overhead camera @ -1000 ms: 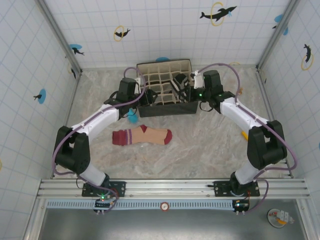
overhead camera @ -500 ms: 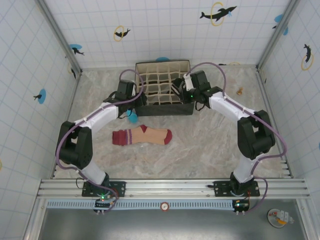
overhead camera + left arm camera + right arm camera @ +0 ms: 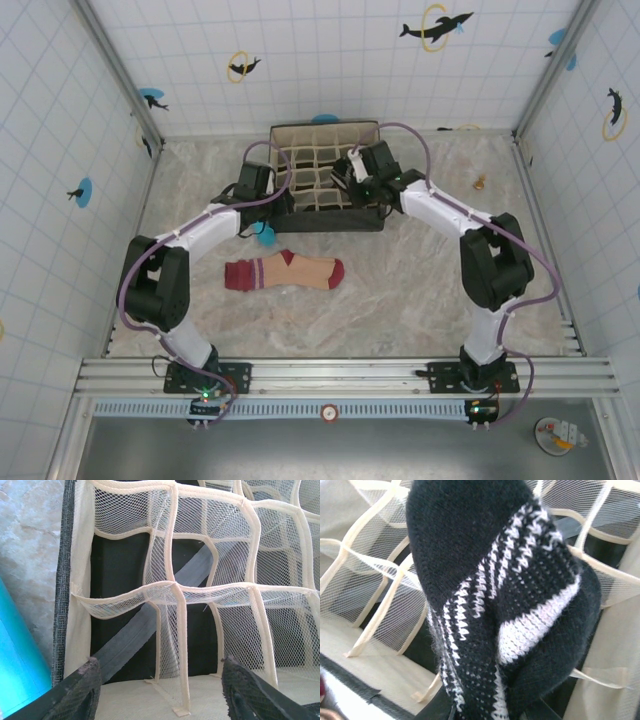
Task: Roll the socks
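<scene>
Black-and-white sock (image 3: 495,595) clamped in right gripper (image 3: 353,171) above mesh organizer (image 3: 330,219). Left gripper (image 3: 161,672) spread wide over organizer cells. Peach sock (image 3: 285,272) laid flat on table (image 3: 420,285).

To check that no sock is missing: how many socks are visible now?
2. A peach sock lies flat on the table before the mesh organizer; a black-and-white striped sock is bunched in the right pincer over it. The cells could hide more.

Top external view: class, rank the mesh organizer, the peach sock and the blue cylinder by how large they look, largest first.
1. Mesh organizer
2. Peach sock
3. Blue cylinder, partly hidden under the left arm, so its full size is unsure.
</scene>
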`<act>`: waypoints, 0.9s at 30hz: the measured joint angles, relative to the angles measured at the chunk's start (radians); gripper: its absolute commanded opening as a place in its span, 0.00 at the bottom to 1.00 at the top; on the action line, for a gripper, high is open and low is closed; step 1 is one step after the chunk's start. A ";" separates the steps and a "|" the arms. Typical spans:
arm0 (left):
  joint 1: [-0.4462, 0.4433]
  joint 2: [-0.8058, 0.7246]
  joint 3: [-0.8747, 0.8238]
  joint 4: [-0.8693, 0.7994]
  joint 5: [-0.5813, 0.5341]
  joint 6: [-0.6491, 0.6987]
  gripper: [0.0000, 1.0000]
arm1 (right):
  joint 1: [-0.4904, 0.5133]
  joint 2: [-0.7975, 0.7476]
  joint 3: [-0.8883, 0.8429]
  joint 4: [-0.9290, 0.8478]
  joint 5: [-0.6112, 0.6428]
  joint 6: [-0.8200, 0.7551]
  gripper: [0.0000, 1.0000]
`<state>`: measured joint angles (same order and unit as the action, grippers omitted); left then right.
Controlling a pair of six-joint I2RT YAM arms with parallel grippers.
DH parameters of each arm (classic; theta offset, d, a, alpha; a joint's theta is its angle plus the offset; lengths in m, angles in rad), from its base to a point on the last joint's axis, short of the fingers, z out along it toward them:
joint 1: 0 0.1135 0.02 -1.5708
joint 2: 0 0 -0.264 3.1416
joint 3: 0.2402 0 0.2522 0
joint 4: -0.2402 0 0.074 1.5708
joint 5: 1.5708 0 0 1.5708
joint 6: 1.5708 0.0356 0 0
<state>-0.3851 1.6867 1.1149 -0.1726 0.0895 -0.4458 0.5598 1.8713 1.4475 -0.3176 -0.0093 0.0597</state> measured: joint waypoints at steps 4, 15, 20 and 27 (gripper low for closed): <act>0.000 -0.015 0.019 -0.031 0.000 -0.002 0.73 | 0.017 0.011 0.000 -0.001 0.011 0.000 0.00; 0.034 0.006 0.080 -0.096 -0.079 0.000 0.61 | 0.014 0.017 -0.073 0.017 0.064 0.003 0.00; 0.043 0.047 0.075 -0.111 -0.079 -0.002 0.54 | 0.015 0.014 -0.088 0.028 0.080 0.000 0.00; 0.044 0.090 0.063 -0.111 -0.001 -0.003 0.54 | 0.015 -0.012 -0.117 0.028 0.095 -0.004 0.00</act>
<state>-0.3412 1.7767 1.1782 -0.2832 0.0883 -0.4488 0.5751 1.8595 1.3308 -0.2893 0.0860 0.0555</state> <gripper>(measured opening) 0.562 0.210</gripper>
